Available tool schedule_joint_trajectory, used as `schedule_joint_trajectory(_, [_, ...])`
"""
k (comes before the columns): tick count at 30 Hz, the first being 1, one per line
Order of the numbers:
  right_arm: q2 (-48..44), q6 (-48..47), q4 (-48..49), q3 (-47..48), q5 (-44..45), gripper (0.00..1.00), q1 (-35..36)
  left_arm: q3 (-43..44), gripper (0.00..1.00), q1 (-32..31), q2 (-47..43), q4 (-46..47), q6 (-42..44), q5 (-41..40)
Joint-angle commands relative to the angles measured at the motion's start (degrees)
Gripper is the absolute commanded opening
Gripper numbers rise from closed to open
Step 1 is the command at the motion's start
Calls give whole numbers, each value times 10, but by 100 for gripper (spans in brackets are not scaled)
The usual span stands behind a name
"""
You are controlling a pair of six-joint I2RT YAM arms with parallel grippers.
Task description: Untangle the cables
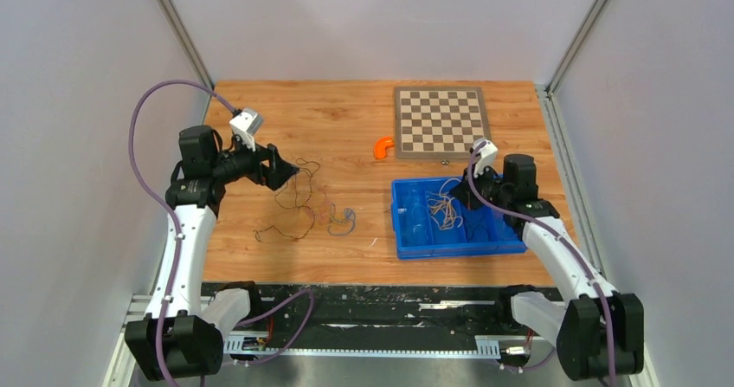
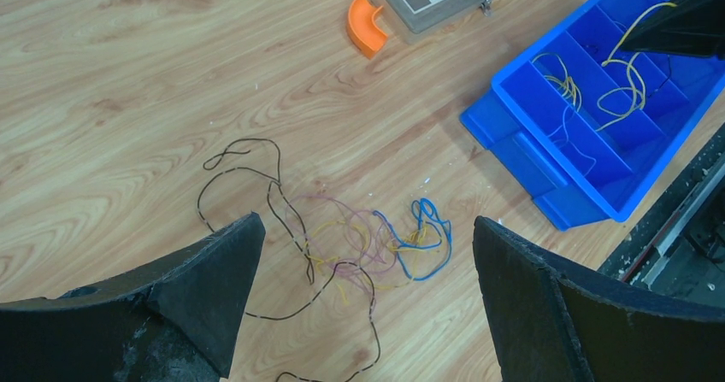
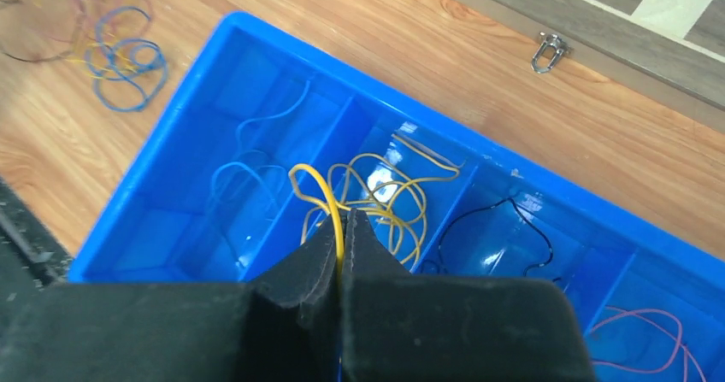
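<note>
The tray [image 3: 171, 245] sits at the right of the table [image 1: 260, 119], divided into compartments. One near the middle holds a loose coil of yellow cable [image 3: 385, 185]. The compartment to its left holds a thin blue cable [image 3: 248, 173], the one to its right a black cable [image 3: 496, 220], and the one past that a pink cable [image 3: 650, 331].

My right gripper [image 3: 344, 228] is over the tray, jaws pressed together on a strand of the yellow cable, which arches up out of the pinch.

My left gripper [image 2: 366, 224] hangs wide open above the tangle [image 2: 342, 254] on the bare wood, holding nothing. That heap has a blue loop [image 2: 423, 241], black strands [image 2: 248, 164] and faint yellow and purplish ones crossing each other.

The yellow strand's lower run is hidden behind my right fingers. The pink cable's compartment is cut off at the frame edge. On the left wrist view a black strand runs out at the bottom. From above, the tray's contents blur into one pale clump.
</note>
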Motion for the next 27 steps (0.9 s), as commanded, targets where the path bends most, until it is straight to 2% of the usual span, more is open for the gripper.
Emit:
schedule_joint_trajectory(1, [52, -52, 88, -7, 71, 0, 37, -6, 100, -4, 0, 10, 4, -5])
schedule_joint_trajectory(7, [108, -49, 108, 1, 180, 0, 99, -7, 100, -4, 8, 6, 8, -15])
schedule_joint_trajectory(12, [120, -45, 90, 12, 241, 0, 115, -3, 100, -4, 8, -10, 21, -32])
schedule_joint_trajectory(13, [119, -47, 77, 19, 242, 3, 116, -2, 100, -4, 9, -13, 23, -39])
schedule_joint_trajectory(15, [115, -48, 41, 41, 237, 18, 119, 3, 100, -4, 12, -21, 27, -46])
schedule_joint_trajectory(18, [94, -46, -20, 73, 213, 34, 119, 12, 100, -4, 15, -33, 27, -55])
schedule_joint_trajectory(23, [47, -39, -77, 116, 162, 54, 119, 19, 100, -4, 21, -48, 32, -70])
schedule_joint_trajectory(27, [23, -48, -110, 149, 144, 73, 119, 28, 100, -4, 50, -85, 59, -122])
